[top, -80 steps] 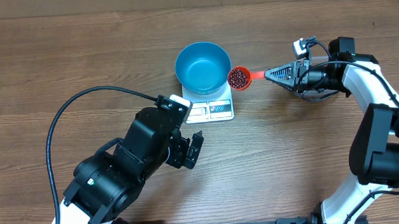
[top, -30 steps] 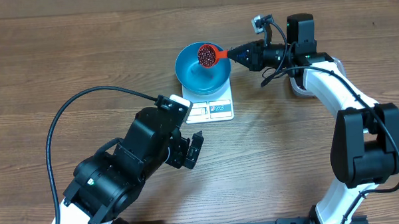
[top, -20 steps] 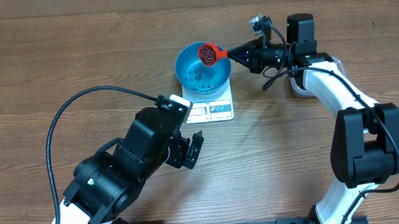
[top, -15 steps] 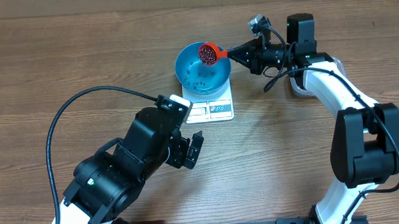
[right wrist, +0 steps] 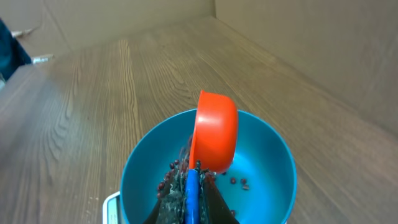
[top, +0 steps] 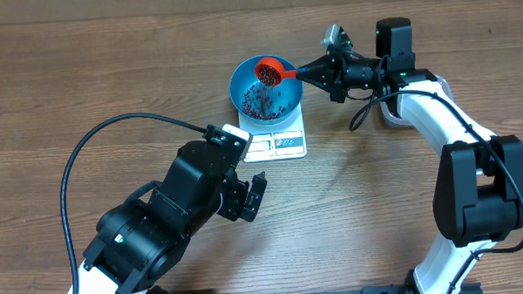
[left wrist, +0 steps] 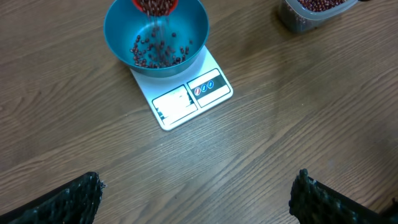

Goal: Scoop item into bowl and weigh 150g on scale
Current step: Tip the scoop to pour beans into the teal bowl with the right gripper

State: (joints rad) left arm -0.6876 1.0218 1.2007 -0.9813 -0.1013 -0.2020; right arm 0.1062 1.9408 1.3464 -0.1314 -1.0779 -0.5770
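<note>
the scoop [top: 268,72], pinched by the right end effector [top: 313,72], is tipped more than before; more beans [top: 262,103] now lie in the bowl [top: 239,85] on the scale [top: 279,145], near the worktop's [top: 377,204] far edge. left end effector [top: 248,198] stays spread.

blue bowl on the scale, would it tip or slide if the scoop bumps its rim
Probably light: the bowl looks plastic with few beans inside. It sits loose on the flat scale, so a rim bump may slide it. Its wide, deep shape likely resists tipping over.
</note>
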